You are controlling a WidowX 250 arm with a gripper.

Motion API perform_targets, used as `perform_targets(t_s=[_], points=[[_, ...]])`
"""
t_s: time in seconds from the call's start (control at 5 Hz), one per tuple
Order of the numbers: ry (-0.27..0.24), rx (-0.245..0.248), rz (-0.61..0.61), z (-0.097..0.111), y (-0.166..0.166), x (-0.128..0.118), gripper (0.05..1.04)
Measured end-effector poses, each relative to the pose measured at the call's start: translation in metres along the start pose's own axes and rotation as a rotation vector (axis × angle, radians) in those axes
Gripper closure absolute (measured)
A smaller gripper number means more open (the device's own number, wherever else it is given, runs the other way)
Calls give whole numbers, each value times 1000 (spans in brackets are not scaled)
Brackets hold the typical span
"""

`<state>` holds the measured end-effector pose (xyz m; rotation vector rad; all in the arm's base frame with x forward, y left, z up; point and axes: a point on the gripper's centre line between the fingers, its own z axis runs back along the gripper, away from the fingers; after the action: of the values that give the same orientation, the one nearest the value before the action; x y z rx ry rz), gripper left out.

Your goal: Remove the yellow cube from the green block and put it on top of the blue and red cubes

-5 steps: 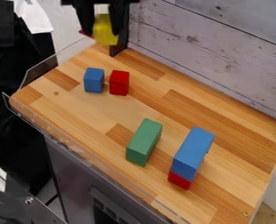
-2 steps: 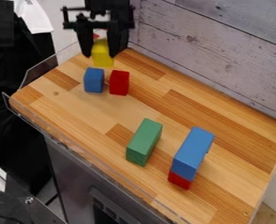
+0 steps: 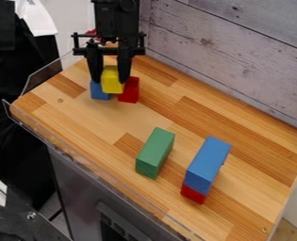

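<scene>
One blue cube (image 3: 99,92) stands at left on the wooden table (image 3: 81,115), partly hidden by the black claw (image 3: 111,81), its fingers closed on a yellow cube (image 3: 112,79). The bright, plain-sided piece hangs upright between the fingertips, lined up with the gap before a red cube (image 3: 131,90); whether it touches either cube cannot be told. Farther right, a green block (image 3: 154,153) lies near a long blue block (image 3: 206,162) atop a red piece (image 3: 193,193).
</scene>
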<state>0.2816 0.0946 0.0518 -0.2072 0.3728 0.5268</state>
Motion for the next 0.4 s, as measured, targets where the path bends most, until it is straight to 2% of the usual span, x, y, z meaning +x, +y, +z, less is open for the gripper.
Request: perform_targets(t_s=[0.4], points=[[2,40,26,3,2,3,546]])
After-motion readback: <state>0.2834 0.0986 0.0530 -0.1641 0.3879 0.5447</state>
